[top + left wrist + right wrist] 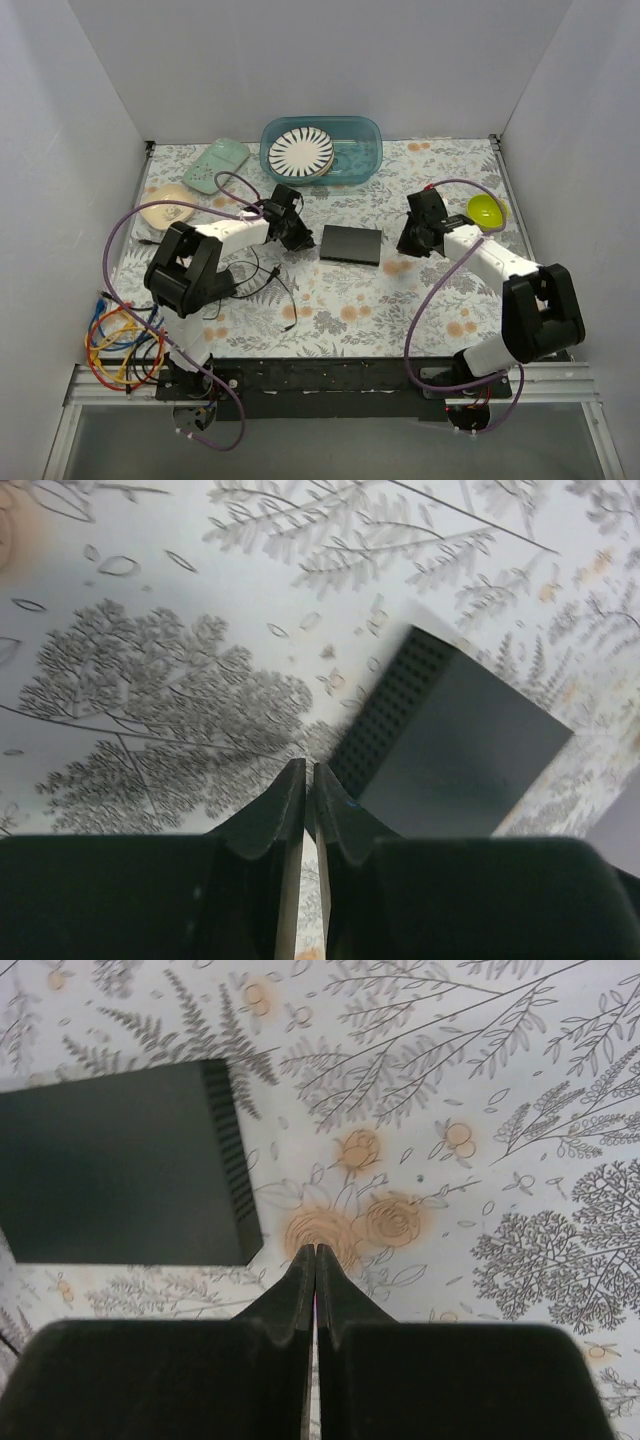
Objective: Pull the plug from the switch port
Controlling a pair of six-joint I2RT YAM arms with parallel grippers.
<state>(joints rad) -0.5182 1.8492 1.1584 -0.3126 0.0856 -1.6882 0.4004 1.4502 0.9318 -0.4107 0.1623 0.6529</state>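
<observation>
From the top, the black switch [351, 244] lies flat near the middle of the flower-printed table [350, 300]. The left fingers [299, 240] sit just beside its left end, and the right fingers [407, 243] are near its right end, a little apart from it. A thin black cable [283, 290] trails on the table to the near left of the switch. Behind the switch stands a blue tub [368, 135] holding a striped plate [301, 151]. A yellow-green bowl [486, 210] sits to the far right of the switch. The plug itself is at the end of the cable.

In the left wrist view, the left fingers [270, 820] are all but pressed together, with only a thin slit between them. Their tips lie just beside the corner of the switch [460, 755].

In the right wrist view, the right fingers [290, 1295] are pressed tight together over the table, and the switch [110, 1165] lies up and to their left, apart from them.
</observation>
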